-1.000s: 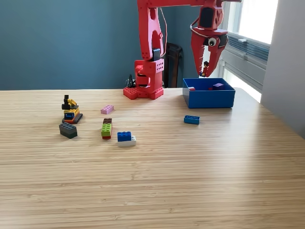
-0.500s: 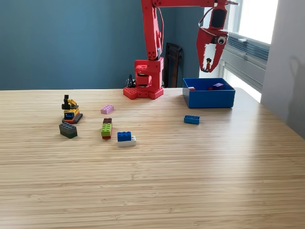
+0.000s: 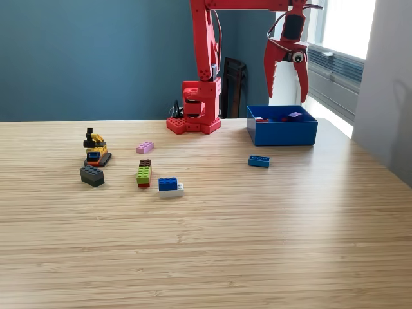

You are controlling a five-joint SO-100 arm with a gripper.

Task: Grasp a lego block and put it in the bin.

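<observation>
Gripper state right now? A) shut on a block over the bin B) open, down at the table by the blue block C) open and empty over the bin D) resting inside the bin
C: the gripper hangs above the bin with jaws spread and nothing between them.

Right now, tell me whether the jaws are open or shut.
Open. The gripper hangs above the bin with its jaws spread apart and nothing visible between them.
</observation>
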